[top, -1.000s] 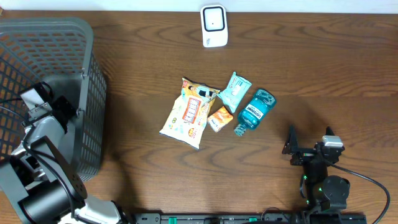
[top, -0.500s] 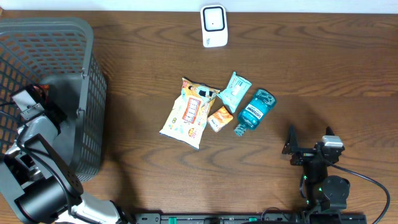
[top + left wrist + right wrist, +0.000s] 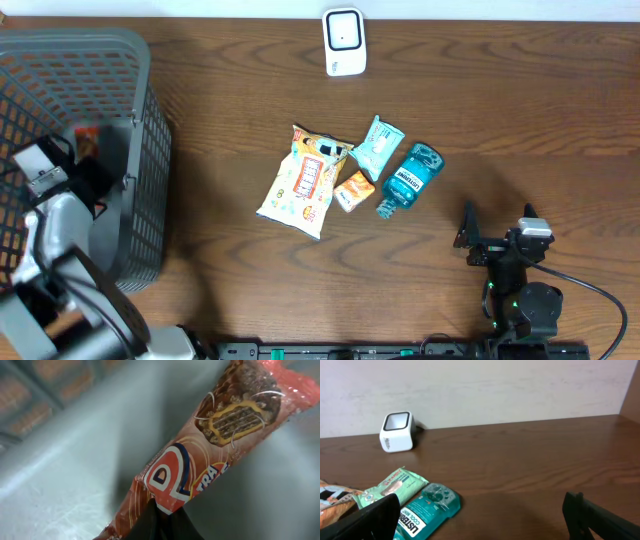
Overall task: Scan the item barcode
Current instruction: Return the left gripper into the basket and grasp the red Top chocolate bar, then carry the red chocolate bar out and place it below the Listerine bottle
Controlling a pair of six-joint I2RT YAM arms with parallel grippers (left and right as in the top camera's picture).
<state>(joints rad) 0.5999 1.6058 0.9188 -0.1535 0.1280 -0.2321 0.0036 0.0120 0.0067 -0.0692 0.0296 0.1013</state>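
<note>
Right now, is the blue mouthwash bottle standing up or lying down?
Lying down. The Listerine bottle lies flat on the wooden table, label facing up.

Soft, even light falls from above on the dark brown wooden table (image 3: 520, 110). It shows a faint pale sheen and only weak shadows. The grey plastic mesh basket (image 3: 75, 38) throws a dim shadow to its right. Seen close from the left wrist, the glossy red snack wrapper (image 3: 210, 445) catches pale glare at its top end, and the basket behind it is badly blurred. The plain white wall (image 3: 520, 385) looks bright and slightly washed out.
</note>
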